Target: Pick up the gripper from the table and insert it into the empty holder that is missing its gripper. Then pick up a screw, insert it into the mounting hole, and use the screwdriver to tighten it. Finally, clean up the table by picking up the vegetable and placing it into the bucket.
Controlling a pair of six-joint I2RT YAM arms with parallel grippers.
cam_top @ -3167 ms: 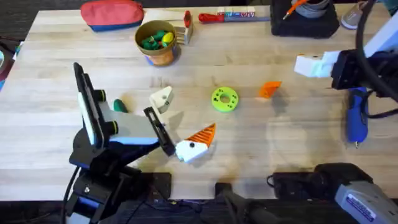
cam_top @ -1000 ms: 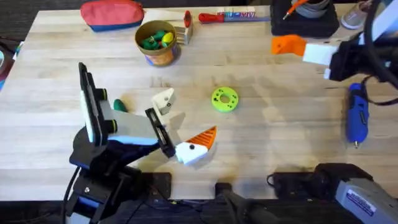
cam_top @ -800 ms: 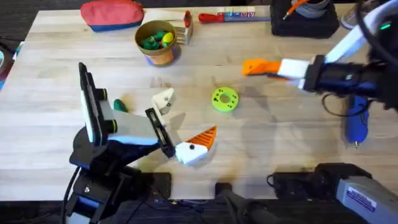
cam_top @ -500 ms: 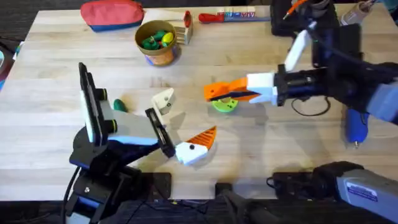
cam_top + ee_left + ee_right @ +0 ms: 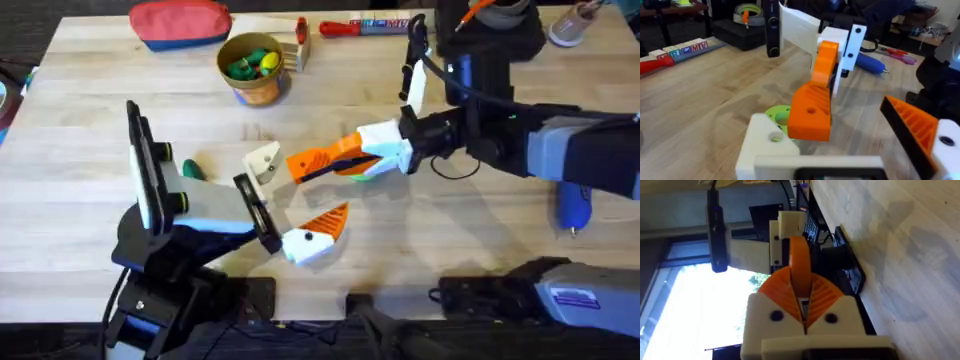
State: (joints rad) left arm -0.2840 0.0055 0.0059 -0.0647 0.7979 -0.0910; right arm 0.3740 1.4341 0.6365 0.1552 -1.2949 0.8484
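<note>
Reaching across the table (image 5: pixel 90 110) in the overhead view, the right gripper (image 5: pixel 338 158) has its pads clamped tight on the orange gripper wedge (image 5: pixel 305 165), which is held off the wood. The wedge tip sits just beside the plain white holder (image 5: pixel 262 160). The holder is one finger of the left gripper (image 5: pixel 290 197); the other is a white block with an orange ribbed fin (image 5: pixel 318 230). The left gripper is spread wide with nothing held. The dark green vegetable (image 5: pixel 192 170) lies on the table by the left arm. The bucket (image 5: pixel 256 88) stands at the far side with green and yellow bits inside. The blue screwdriver (image 5: pixel 572 207) lies at the right, partly under the right arm. A green disc (image 5: pixel 352 172) peeks out beneath the right gripper.

Left wrist view: the wedge (image 5: pixel 810 107) hangs from the right gripper (image 5: pixel 826 65), just above the holder (image 5: pixel 765 145); I can't tell if they touch. Orange fin (image 5: pixel 912 125) well apart. Disc (image 5: pixel 777 114) behind, screwdriver (image 5: pixel 872 62) farther off.

Right wrist view: the right gripper (image 5: pixel 801 292) pads are pinched on the wedge (image 5: pixel 800 262), with the holder (image 5: pixel 785 230) right beyond it.
</note>
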